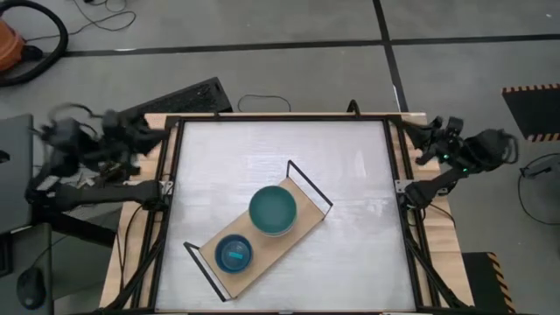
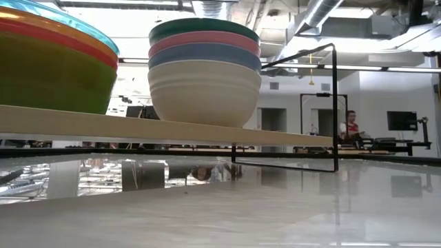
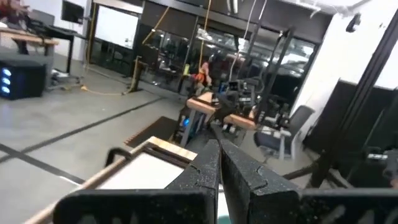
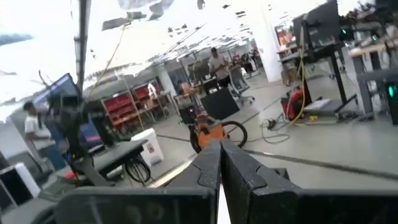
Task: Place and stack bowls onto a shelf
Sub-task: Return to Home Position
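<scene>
Two stacks of bowls stand on the shelf, well apart from both pairs of jaws.
The larger stack (image 2: 204, 76) runs cream, blue, pink, then teal on top. The smaller stack (image 1: 234, 254), lime green at the bottom and cyan on top, sits just beside it, at the end of the shelf (image 1: 306, 219) farther from the right jaws. The shelf lies slantwise on the white table (image 1: 350, 157), between the two grippers. The left gripper (image 3: 216, 149) is held off the table's edge on its own side, jaws pressed together on nothing; the right gripper (image 4: 219, 149) is off the opposite edge, jaws likewise pressed together.
</scene>
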You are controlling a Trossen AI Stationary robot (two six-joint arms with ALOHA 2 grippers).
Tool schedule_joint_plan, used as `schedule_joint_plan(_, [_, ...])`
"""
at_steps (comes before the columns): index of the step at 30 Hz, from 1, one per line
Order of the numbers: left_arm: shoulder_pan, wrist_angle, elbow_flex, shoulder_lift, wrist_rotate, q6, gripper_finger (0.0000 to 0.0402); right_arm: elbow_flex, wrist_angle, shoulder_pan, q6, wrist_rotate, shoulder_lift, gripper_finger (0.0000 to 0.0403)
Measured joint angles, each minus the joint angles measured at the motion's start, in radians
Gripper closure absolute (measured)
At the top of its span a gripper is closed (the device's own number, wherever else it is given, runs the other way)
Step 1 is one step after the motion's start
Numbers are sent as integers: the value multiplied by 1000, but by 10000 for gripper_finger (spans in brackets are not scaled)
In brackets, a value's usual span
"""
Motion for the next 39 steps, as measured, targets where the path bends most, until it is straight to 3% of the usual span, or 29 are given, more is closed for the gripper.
schedule_joint_plan(4, [0, 198, -273, -151, 22, -61, 401, -180, 80, -29, 20, -47, -117, 362])
schedule_joint_plan(11, [0, 435, -665, -371, 50, -133, 401, -377, 129, -40, 82, -133, -119, 362])
schedule_joint_plan(15, [0, 525, -823, -436, 159, -165, 401, -458, 133, -39, 143, -175, -121, 362])
schedule_joint_plan(21, [-2, 644, -948, -435, 320, -243, 401, -579, 141, -44, 282, -218, -121, 362])
schedule_joint_plan(27, [-8, 710, -1037, -433, 330, -260, 401, -700, 331, -44, 246, -217, -114, 362])
schedule_joint_plan(39, [-45, 642, -1072, -431, 351, -212, 401, -701, 329, -79, 175, -210, -105, 362])
